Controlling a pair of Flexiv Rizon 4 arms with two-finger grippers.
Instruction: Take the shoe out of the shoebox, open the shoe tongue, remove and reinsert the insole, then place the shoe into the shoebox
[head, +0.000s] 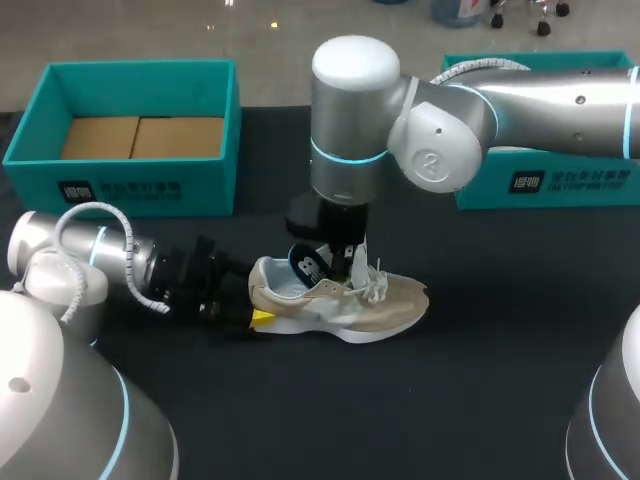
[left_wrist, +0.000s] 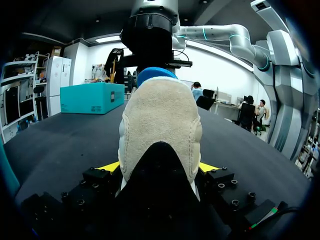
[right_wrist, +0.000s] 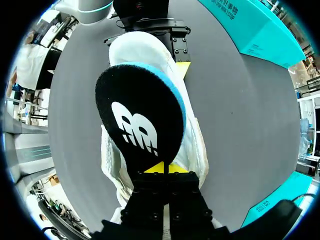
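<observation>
Head view as guide: brace the shoe (head: 345, 300), on the counter (head: 500, 400) at 5 o'clock from the shoebox (head: 140, 185), with the left end effector (left_wrist: 160, 167) clamped on its heel, then, as seems best, draw the insole (right_wrist: 140, 125), pinched in the right end effector (right_wrist: 163, 167), straight up without twisting.

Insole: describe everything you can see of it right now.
The insole is a thin pad, black fabric on top with a white logo and a light blue foam edge. Its rounded heel end stands tilted up out of the opening of the beige shoe; the front end is hidden. The right pincer pinches it just past the logo between its yellow tips.
</observation>
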